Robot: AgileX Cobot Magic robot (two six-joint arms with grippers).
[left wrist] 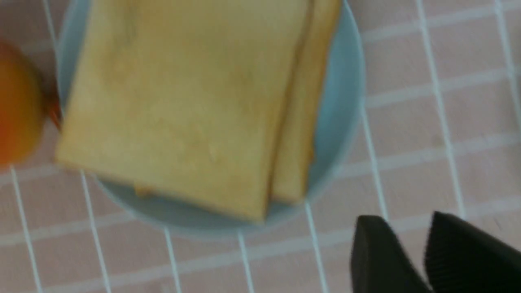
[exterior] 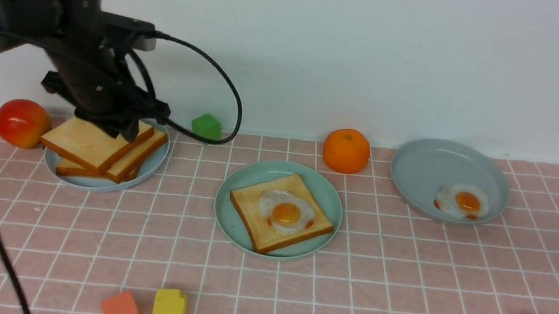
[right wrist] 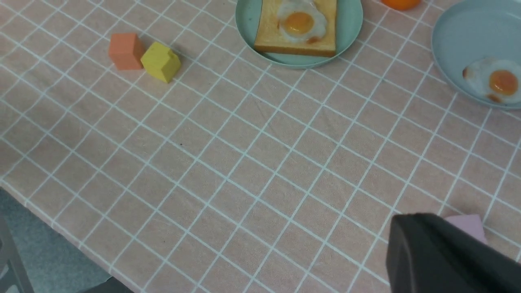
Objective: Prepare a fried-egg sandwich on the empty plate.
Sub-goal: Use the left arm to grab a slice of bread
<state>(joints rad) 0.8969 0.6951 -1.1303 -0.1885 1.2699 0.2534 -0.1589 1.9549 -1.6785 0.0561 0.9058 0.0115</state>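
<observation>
1. Pincer state. The left pincer [left wrist: 403, 221] has its jaws apart. Only pink checked cloth shows between them, and nothing is gripped. The right pincer [right wrist: 431, 248] is closed, and I see nothing held in it. It hangs over the near right of the bench [exterior: 400, 291].

2. Governing relation. In the front view the left pincer stands at the far right edge of the top square golden-brown toast slice [exterior: 88, 144]. This slice lies tilted on a stack on the round pale blue plate [exterior: 95, 182] at the bench's far left. From the pincer, the slice extends toward the near left corner. It is square, so it has no long axis, and its edges run diagonal to the bench edges. The left arm is clearly the nearer.

3. Destination. The round mint-green speckled plate [exterior: 227, 218] sits at bench centre. It carries one base toast slice [exterior: 249, 208] topped by a flat white fried egg with orange yolk [exterior: 286, 212]. I judge that only the covering slice remains to be placed.

4. View differences. The blurred left wrist view shows the jaw gap, with the stack clear of it; the front view shows neither. Only the right wrist view shows the right pincer.
</observation>
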